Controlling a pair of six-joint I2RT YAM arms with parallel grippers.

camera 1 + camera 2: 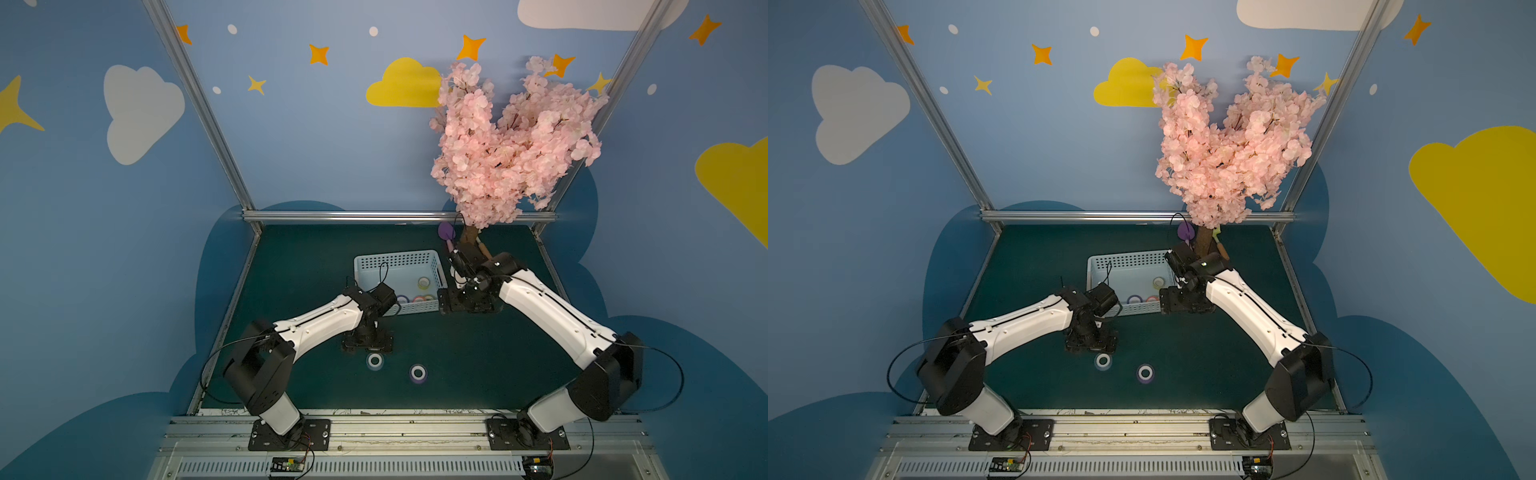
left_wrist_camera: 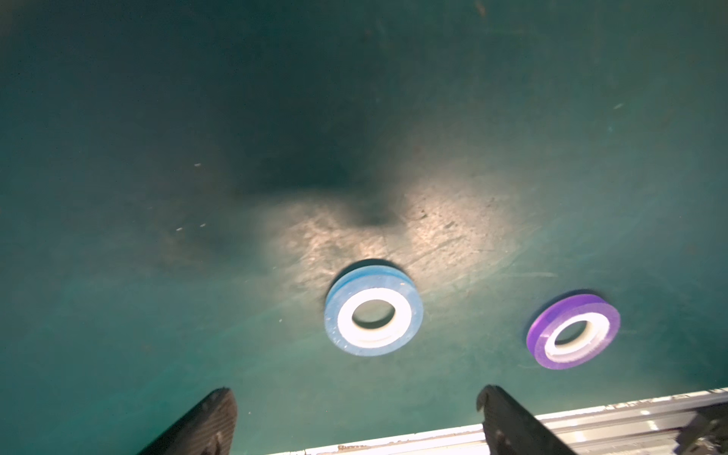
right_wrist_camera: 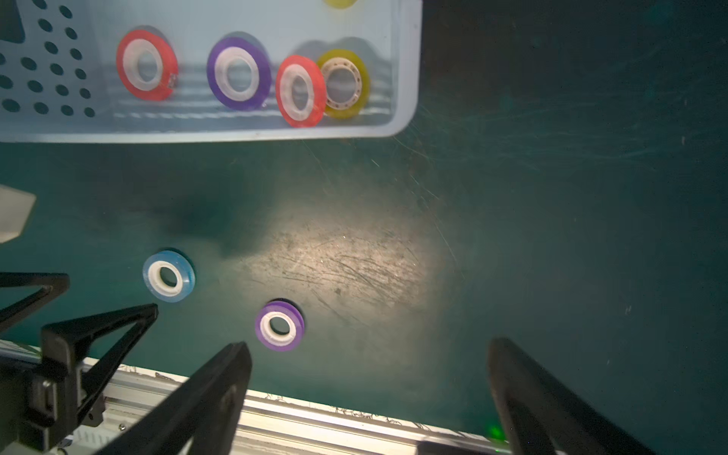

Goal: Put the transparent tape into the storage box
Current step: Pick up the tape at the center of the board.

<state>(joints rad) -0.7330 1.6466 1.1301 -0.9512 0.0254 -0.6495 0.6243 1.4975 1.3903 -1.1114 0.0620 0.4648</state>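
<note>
Two transparent tape rolls lie flat on the green mat near its front. One is tinted blue (image 1: pixel 375 360) (image 2: pixel 373 311) (image 3: pixel 168 276), the other purple (image 1: pixel 418 373) (image 2: pixel 573 331) (image 3: pixel 279 325). The pale blue storage box (image 1: pixel 395 259) (image 3: pixel 197 136) stands mid-table and holds several coloured rolls, among them a red one (image 3: pixel 146 65) and a yellow one (image 3: pixel 343 84). My left gripper (image 1: pixel 368 343) (image 2: pixel 356 394) hangs open just behind the blue roll and holds nothing. Beside the box's near right corner, my right gripper (image 1: pixel 467 301) (image 3: pixel 370 344) is open and empty too.
A pink blossom tree (image 1: pixel 507 141) stands at the back right, right behind the right arm, with a purple object (image 1: pixel 446 230) at its foot. An aluminium rail (image 1: pixel 395 419) runs along the table's front edge. Metal frame posts close off the back.
</note>
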